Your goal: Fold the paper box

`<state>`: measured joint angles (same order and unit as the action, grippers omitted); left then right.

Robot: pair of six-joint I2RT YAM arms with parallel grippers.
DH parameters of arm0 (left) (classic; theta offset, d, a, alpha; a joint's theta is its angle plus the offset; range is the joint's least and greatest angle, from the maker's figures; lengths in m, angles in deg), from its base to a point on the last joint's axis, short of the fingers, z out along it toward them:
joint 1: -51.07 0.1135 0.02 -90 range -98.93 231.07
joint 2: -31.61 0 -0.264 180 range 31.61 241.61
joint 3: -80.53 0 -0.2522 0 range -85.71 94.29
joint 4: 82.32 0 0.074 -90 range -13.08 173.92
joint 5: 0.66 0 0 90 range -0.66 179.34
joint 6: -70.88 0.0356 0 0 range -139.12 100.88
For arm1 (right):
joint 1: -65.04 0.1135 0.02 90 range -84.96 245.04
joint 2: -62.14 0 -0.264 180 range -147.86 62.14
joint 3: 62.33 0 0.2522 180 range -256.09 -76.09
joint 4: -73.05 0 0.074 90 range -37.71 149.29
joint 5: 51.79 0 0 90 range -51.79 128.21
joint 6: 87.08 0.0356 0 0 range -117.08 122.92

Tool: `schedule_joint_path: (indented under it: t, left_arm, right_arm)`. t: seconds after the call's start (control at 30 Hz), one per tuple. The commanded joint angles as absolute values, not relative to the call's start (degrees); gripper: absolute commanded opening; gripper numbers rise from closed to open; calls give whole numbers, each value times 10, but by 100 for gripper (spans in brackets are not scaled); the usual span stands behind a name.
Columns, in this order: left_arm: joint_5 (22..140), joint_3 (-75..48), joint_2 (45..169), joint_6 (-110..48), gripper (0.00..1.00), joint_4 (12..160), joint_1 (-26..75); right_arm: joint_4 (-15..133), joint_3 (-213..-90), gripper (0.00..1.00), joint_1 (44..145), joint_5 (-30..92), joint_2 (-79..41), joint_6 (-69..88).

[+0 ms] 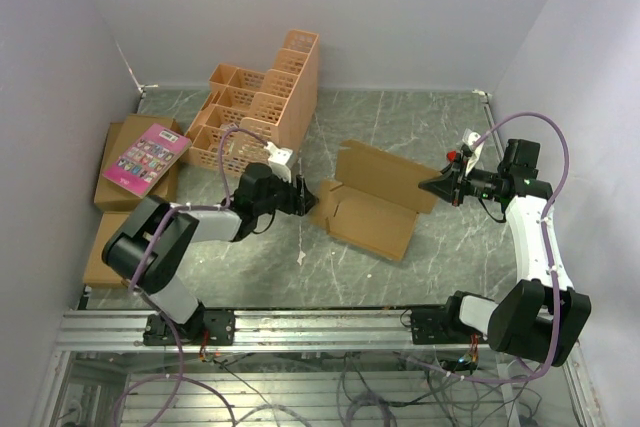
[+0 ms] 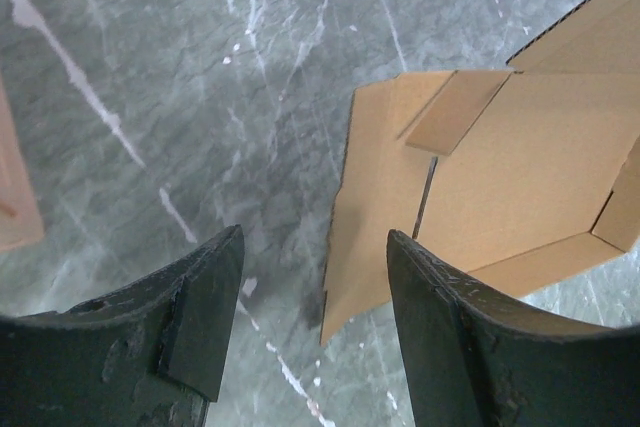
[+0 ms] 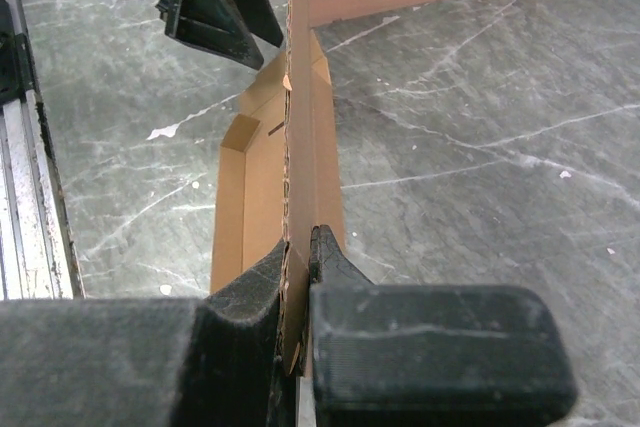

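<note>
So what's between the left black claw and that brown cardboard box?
Nothing separates left gripper from paper box, in left wrist view.

Grey-green marble table [image 1: 400,117], pale lilac walls [image 1: 350,7]

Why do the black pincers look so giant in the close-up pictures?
Left wrist view: the open left pincer sits right by the lens, so it looms large; right wrist view: same for the right pincer, shut on the plain brown cardboard paper box; top view: both look small.

left claw [image 2: 315,242]: jaws apart | right claw [image 3: 300,247]: pinched tight
</note>
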<state>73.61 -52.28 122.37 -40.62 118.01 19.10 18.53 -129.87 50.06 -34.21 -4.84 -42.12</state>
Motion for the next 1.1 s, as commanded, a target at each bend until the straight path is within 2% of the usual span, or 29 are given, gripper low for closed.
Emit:
schedule_joint_path:
  t: [0.0, 0.2, 0.37, 0.57, 0.87, 1.07]
  left_arm:
    - [674, -489, 1259, -377, 69, 1252, 193]
    - [613, -489, 1294, -376, 63, 1294, 193]
    - [577, -478, 1314, -378, 37, 1296, 194]
    - [609, -491, 1276, -367, 8, 1279, 193]
    - [689, -489, 1206, -329, 7, 1196, 150]
    - [742, -465, 1196, -326, 7, 1145, 101]
  right_arm:
    - [175, -1312, 0, 501, -358, -43, -431]
    - [170, -1314, 0, 501, -358, -47, -437]
    - [170, -1314, 0, 501, -357, -48, -436]
    - [175, -1312, 0, 501, -350, -44, -434]
    - [200, -1308, 0, 512, -348, -48, -408]
    - [356, -1249, 0, 524, -315, -11, -260]
